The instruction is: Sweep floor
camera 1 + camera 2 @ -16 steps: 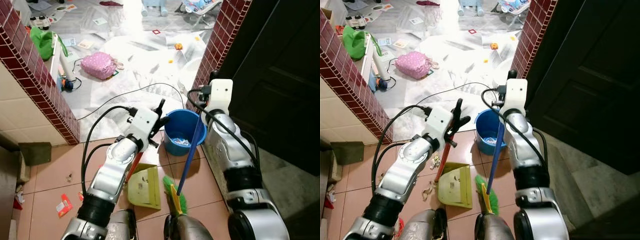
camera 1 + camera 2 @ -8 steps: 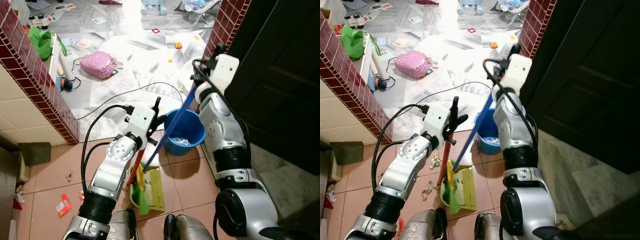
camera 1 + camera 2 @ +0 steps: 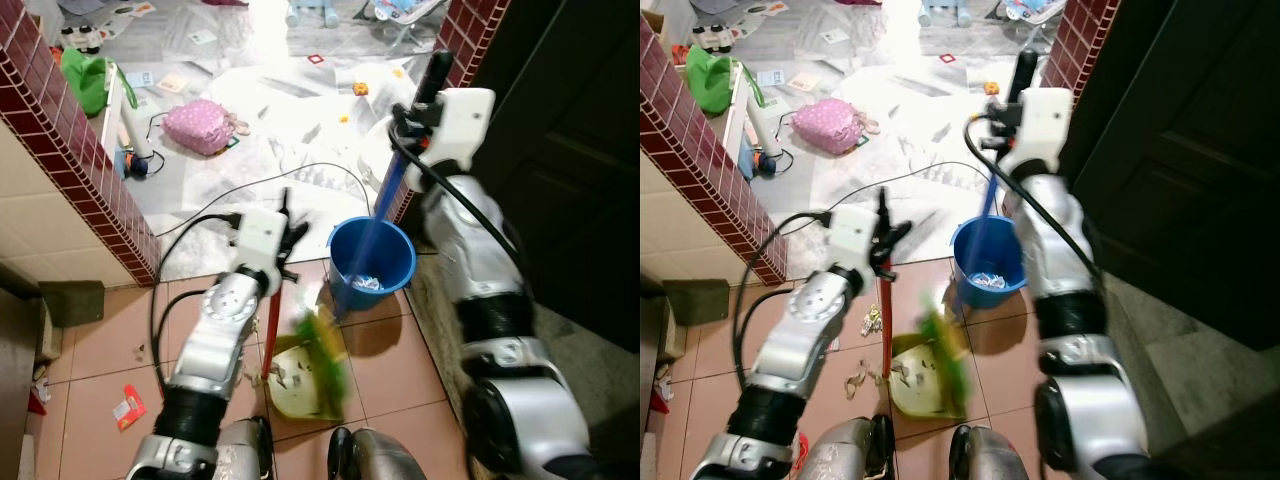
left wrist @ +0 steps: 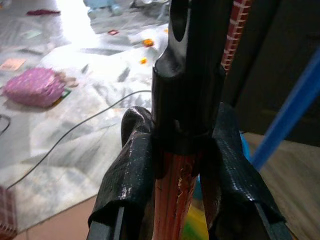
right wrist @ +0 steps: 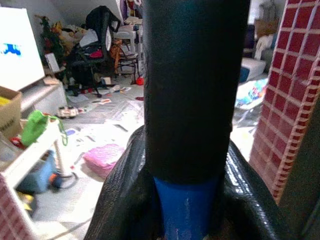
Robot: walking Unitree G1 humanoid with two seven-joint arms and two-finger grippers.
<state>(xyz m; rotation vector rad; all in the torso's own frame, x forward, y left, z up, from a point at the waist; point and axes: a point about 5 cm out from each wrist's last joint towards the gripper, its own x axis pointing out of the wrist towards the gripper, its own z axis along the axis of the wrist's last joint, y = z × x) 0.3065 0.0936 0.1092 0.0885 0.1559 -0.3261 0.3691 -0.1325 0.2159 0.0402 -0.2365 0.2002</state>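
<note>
My left gripper (image 3: 283, 228) is shut on the red handle (image 3: 270, 325) of a yellow-green dustpan (image 3: 296, 385), which rests on the tiled floor with scraps in it. The left wrist view shows the fingers (image 4: 127, 180) clamped round that red handle (image 4: 175, 200) under its black cap. My right gripper (image 3: 421, 103) is raised by the right brick pillar, shut on the black top of the broom's blue handle (image 3: 375, 230). The green bristles (image 3: 326, 345) are blurred over the dustpan's right side. In the right wrist view the fingers (image 5: 125, 195) grip the blue handle (image 5: 186, 210).
A blue bucket (image 3: 395, 262) with litter stands just beyond the dustpan. A red wrapper (image 3: 130, 407) and scraps (image 3: 870, 320) lie on the tiles. Brick pillars (image 3: 70, 140) frame the doorway, with a dark door (image 3: 570, 150) to the right. A black cable (image 3: 300, 172) and a pink bag (image 3: 203, 125) lie beyond.
The broom head swung from right of the dustpan onto it, then toward the bucket side. My right gripper rose higher with the handle. The left gripper kept hold of the dustpan handle.
</note>
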